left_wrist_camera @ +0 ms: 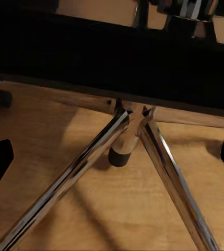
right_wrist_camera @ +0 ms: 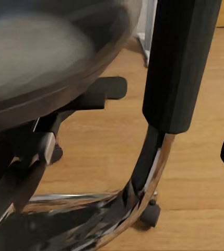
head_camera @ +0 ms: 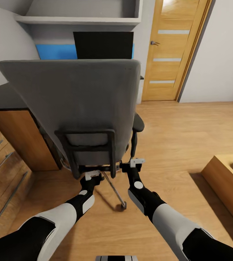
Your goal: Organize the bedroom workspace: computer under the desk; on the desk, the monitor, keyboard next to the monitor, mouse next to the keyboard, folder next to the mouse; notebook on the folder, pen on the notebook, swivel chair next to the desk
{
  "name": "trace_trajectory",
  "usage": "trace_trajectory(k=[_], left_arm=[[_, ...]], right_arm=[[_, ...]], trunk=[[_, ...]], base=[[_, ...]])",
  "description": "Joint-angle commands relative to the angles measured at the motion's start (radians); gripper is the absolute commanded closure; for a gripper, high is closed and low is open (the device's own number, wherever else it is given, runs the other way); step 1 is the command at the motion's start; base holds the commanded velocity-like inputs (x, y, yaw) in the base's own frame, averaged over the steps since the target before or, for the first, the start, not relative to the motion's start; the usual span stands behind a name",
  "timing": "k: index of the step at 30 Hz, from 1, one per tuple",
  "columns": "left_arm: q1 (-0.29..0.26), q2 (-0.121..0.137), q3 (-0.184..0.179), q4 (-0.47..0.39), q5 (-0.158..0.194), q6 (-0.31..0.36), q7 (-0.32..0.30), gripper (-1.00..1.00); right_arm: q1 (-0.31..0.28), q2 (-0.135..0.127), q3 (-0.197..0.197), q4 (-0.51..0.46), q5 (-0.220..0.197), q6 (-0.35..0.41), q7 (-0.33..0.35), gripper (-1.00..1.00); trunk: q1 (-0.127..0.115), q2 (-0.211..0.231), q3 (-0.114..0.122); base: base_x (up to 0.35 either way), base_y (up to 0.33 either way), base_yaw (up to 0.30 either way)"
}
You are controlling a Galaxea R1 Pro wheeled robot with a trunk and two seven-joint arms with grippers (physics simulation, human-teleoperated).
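Both arms reach forward from the bottom of the head view to the chair [head_camera: 76, 105], which fills the centre with its grey back toward the camera. Left gripper [head_camera: 91, 176] sits at the lower left edge of the black back frame [head_camera: 87, 145]; right gripper [head_camera: 135, 164] sits at the lower right, just beside the black armrest [head_camera: 138, 123]. Fingers of both are hidden against the chair, so cannot tell whether they are apart or clamped.

Left wrist view: chrome base legs [left_wrist_camera: 91, 157] spread over wood floor [left_wrist_camera: 117, 209], black bar across the top, a dark caster at the upper left. Right wrist view: grey seat from above, black armrest post [right_wrist_camera: 179, 63] on a curved chrome tube, two casters [right_wrist_camera: 149, 213] on the floor.

Beyond the chair, upper centre: a black panel [head_camera: 103, 45], likely the monitor, with a blue strip [head_camera: 56, 52] beside it. Dark desk top [head_camera: 4, 98] at mid left, wooden drawers [head_camera: 0, 159] below it. Wooden door [head_camera: 174, 47] upper right; wooden furniture edge [head_camera: 225, 185] lower right.
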Motion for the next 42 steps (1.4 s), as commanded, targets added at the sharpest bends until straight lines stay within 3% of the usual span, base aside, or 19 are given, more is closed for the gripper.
trace_trajectory(k=[1,42], left_arm=[[-0.001,0.000,-0.007,0.000,0.002,-0.003,0.005,-1.00],[-0.001,0.000,-0.007,0.000,0.002,-0.007,0.006,-1.00]], right_arm=[[-0.001,-0.001,0.008,0.000,-0.008,-0.006,-0.006,-1.00],[-0.001,-0.002,0.008,0.008,-0.007,-0.006,-0.005,-1.00]], trunk=[[0.000,0.000,-0.001],[0.000,0.000,0.001]], base=[[0.323,0.000,0.000],[0.323,0.000,-0.017]])
